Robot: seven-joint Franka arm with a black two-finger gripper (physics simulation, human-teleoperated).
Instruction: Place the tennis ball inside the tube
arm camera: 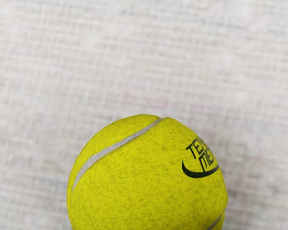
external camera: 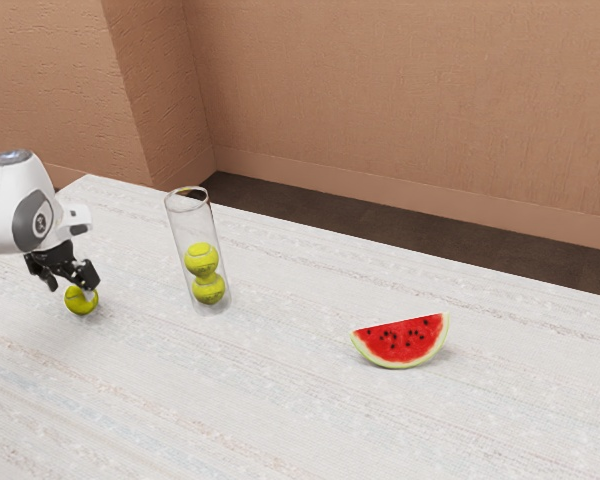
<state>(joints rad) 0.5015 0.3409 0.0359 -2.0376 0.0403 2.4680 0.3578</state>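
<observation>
Tennis ball (arm camera: 149, 177) just under the pincer (external camera: 71, 290), fingers spread wide, gripping nothing, contact hard to tell

Reads "TEN" over "ME" on the tennis ball (arm camera: 146, 187).
Printed in black, tilted, and running out of sight round the curve, with a black swoosh (arm camera: 199, 174) beneath. Marked too, but too small to read, on the balls (external camera: 202, 260) inside the tube (external camera: 183, 232). Set on the arm's dark oval panel (external camera: 25, 222): a round emblem (external camera: 40, 223), unreadable.

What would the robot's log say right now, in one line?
gripper: at loose tennis ball, jaws apart | tube: standing on table, two balls inside | loose ball: outside tube
</observation>
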